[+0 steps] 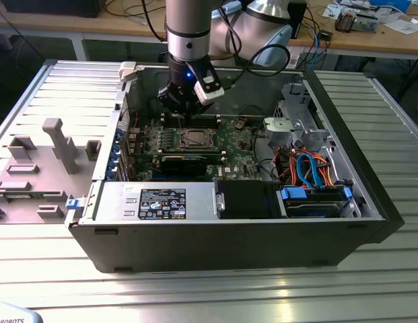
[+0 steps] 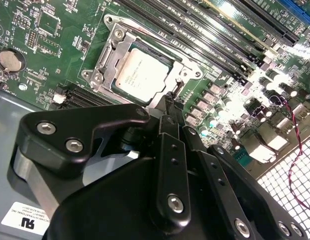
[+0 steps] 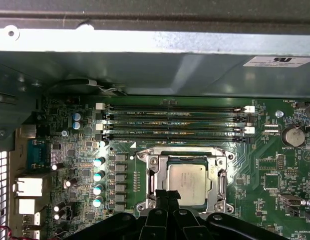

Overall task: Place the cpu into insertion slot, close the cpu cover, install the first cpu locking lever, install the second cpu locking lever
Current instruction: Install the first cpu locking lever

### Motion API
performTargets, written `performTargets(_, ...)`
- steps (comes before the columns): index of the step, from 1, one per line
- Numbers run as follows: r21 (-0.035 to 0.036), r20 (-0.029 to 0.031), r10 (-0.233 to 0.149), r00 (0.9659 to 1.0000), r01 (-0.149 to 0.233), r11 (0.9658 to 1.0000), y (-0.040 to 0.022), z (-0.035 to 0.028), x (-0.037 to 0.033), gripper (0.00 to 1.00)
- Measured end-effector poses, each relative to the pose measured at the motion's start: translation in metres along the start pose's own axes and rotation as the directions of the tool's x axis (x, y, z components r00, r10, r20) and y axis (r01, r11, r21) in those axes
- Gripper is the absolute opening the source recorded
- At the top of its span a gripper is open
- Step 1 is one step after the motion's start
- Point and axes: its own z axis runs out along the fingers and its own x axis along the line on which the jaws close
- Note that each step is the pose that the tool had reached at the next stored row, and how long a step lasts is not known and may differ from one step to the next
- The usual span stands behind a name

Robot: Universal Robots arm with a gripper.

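Grey sheet metal makes up the open computer case (image 1: 235, 235), lying on its side on a ribbed metal table (image 1: 195, 296), with the robot arm (image 1: 188, 33) reaching down into it from above. Below the arm, the green motherboard (image 3: 274, 170) spreads out under the gripper (image 2: 168, 102), whose black linkages fill the near part of both wrist views. Its 2 fingertips (image 3: 167, 196) are pressed together into 1 narrow point with no gap between them and nothing held.

Just ahead of that point sits the insertion slot (image 2: 140, 75), and the cpu (image 3: 188, 184) already lies flat inside it, silver top up. The cpu cover (image 3: 153, 175) is down around the chip, its square window framing the metal top. The closed tips hover right at the near edge of that frame, by a small upright post or lever end (image 2: 178, 85); whether they touch it I cannot tell.

Beyond the socket from the gripper run 4 long black memory slots (image 3: 174, 122), side by side. To 1 side of the socket, in the first wrist view, stands a column of 4 silver-topped capacitors (image 3: 98, 182). A round coin battery (image 2: 11, 60) sits off past the socket's other side.
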Motion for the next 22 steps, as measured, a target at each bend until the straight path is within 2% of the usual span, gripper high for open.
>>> performTargets(11,-0.0002,0.0001,0.000,1.0000,0.000,1.0000,0.0000,0.0000,0.0007,0.11)
performTargets(13,-0.0001,-0.0001,0.000,1.0000,0.000,1.0000,0.0000,0.0000,0.0028,0.11)
performTargets(15,-0.0001,0.0003,0.000,1.0000,0.000,1.0000,0.0002,-0.0001,0.0086,0.11)
performTargets(17,0.0001,0.0008,0.000,1.0000,0.000,1.0000,0.0004,-0.0007,0.0113,0.11)
performTargets(22,0.0000,0.0031,0.000,1.0000,0.000,1.0000,0.0036,-0.0052,0.0151,0.11)
